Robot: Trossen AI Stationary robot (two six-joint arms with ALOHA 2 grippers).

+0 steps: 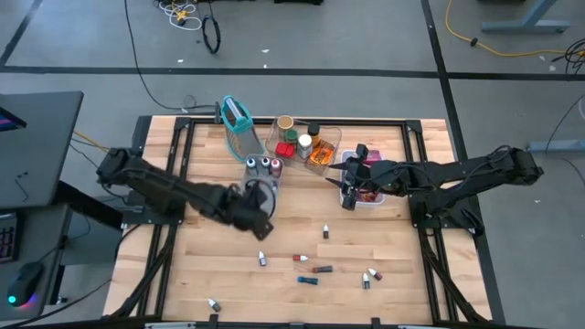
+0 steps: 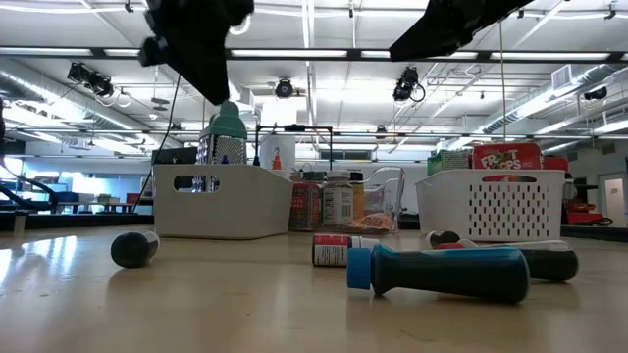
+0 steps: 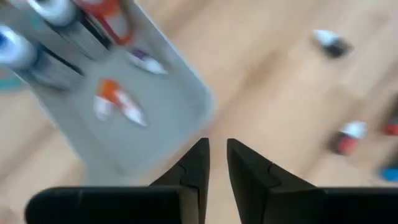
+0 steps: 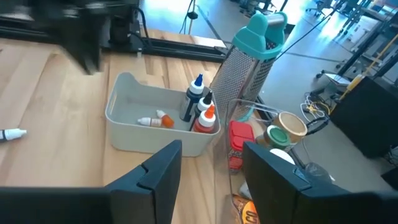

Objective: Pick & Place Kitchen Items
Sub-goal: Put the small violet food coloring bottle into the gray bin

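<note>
- The table [image 1: 228, 274] holds 3 containers along its far side; the grey tray [image 1: 262, 174] is the landmark here.
- The left arm reaches over the table's middle, its left gripper [image 3: 215, 163] just in front of the grey tray. The fingers stand almost together with a thin gap and nothing between them.
- The right arm stretches in from the other side, its right gripper [image 4: 208, 171] well to the right of the grey tray, above the white basket [image 1: 363, 187]. Its fingers stand apart and empty.
- The grey tray already holds 3 upright bottles [image 4: 200, 109] and 3 small vials [image 3: 118, 106] lying on its floor.
- The teal grater [image 1: 237, 117] stands just behind the grey tray.
- The clear bin [image 1: 306, 142], just right of the grey tray, holds jars and packets; a red packet [image 4: 239, 140] shows at its near wall.
- The white basket holds red and pink packets.
- About 9 loose vials [image 1: 306, 270] lie scattered on the bare wood in front of the grey tray, well apart from it; a blue-capped one [image 2: 442, 272] lies nearest the low camera.
- Judged from this, the larger items are sorted; the task looks past halfway, with the scattered vials left to collect.
</note>
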